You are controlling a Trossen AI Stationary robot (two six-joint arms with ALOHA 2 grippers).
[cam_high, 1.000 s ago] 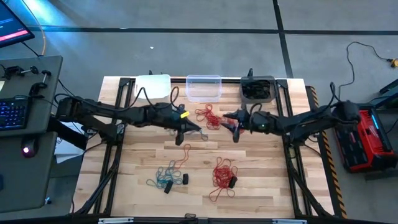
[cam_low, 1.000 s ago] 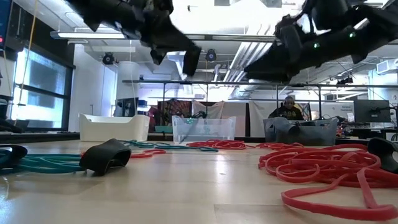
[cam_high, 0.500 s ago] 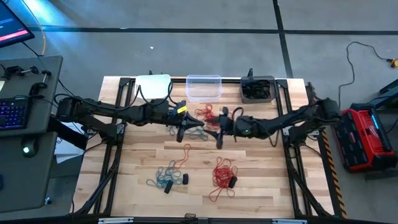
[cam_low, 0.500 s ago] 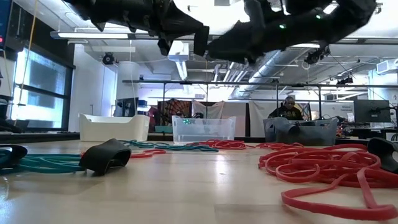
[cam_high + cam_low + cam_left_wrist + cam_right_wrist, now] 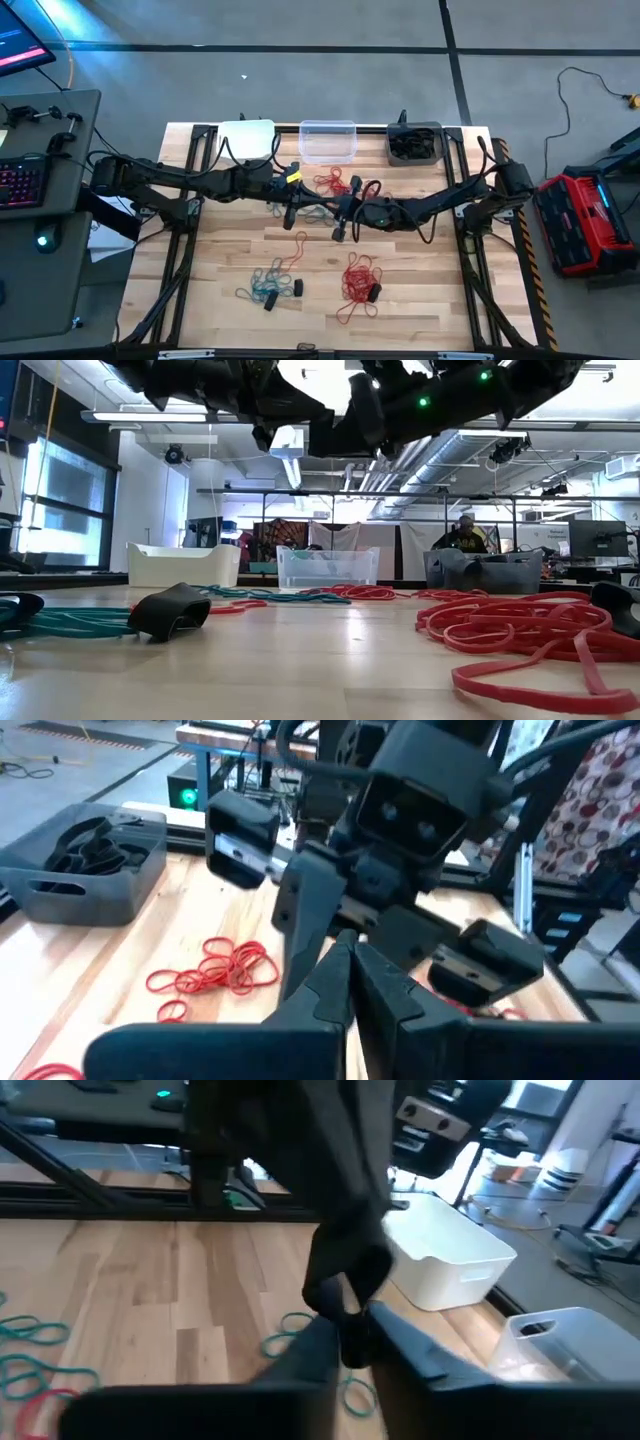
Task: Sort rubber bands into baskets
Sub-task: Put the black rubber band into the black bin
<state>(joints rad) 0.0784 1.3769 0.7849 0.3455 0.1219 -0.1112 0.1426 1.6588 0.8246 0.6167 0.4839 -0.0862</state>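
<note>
Showing no readable writing — left gripper (image 5: 322, 213), right gripper (image 5: 334, 216) meeting mid-table.

3 small baskets, white (image 5: 246, 132), clear (image 5: 327, 141) and dark grey (image 5: 414, 143), line the table's far edge; teal (image 5: 265, 285) and red (image 5: 358, 279) rubber bands lie in loose bunches nearer.

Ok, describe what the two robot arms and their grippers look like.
Both arms are dark, slender and jointed, with black cables looping along them. The left arm carries a small yellow tag near its wrist. The right arm shows small green indicator lights near its wrist. The left gripper has two dark, tapering wedge-shaped fingers; the right gripper has two dark fingers.
</note>
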